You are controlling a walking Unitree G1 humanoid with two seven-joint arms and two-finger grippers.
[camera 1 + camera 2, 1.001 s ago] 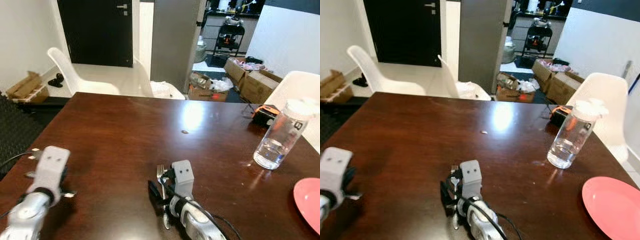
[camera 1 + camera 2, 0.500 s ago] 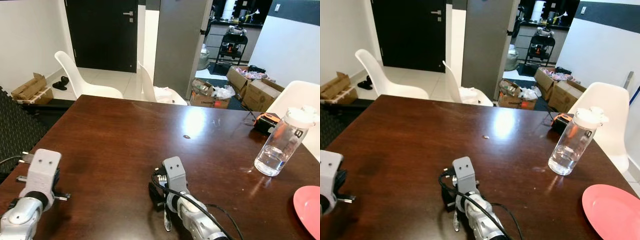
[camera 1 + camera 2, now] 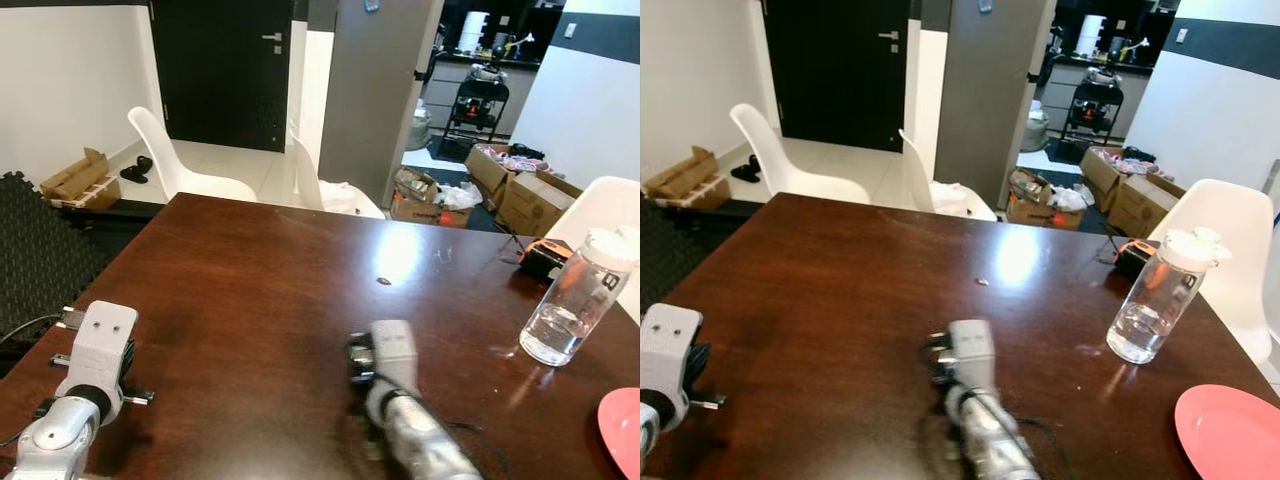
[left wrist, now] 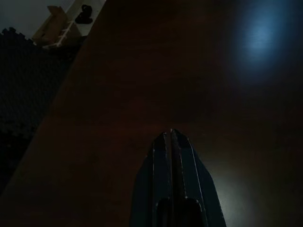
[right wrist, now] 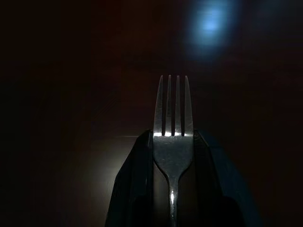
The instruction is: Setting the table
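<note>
While the right gripper (image 5: 173,156) pinches the silver metal fork (image 5: 173,127) between its two black fingers (image 5: 137,189), the fork's long axis runs along those fingers, with the four tines pointing out past the fingertips and the handle running back between them. That detail comes from the right wrist view, where the tines catch a bright line of light against the dark brown wooden table (image 3: 250,290). In the left eye view the right arm is a blurred silver shape at lower centre of the frame, low over the table, and the fork cannot be made out there.

At the lower left of the left eye view, the left gripper (image 4: 171,137) is above the table's near corner; the left wrist view shows its fingers pressed together with nothing between them.

A clear plastic water bottle with a white lid (image 3: 578,300) stands upright at the right side of the frame, holding a little water. A pink round plate (image 3: 1232,432) lies at the lower right corner, well apart from the fork. A small orange and black object (image 3: 543,256) rests just beyond the bottle. White moulded chairs (image 3: 190,160) stand beyond the table's far edge, and cardboard boxes (image 3: 530,190) sit on the floor in the upper right.
</note>
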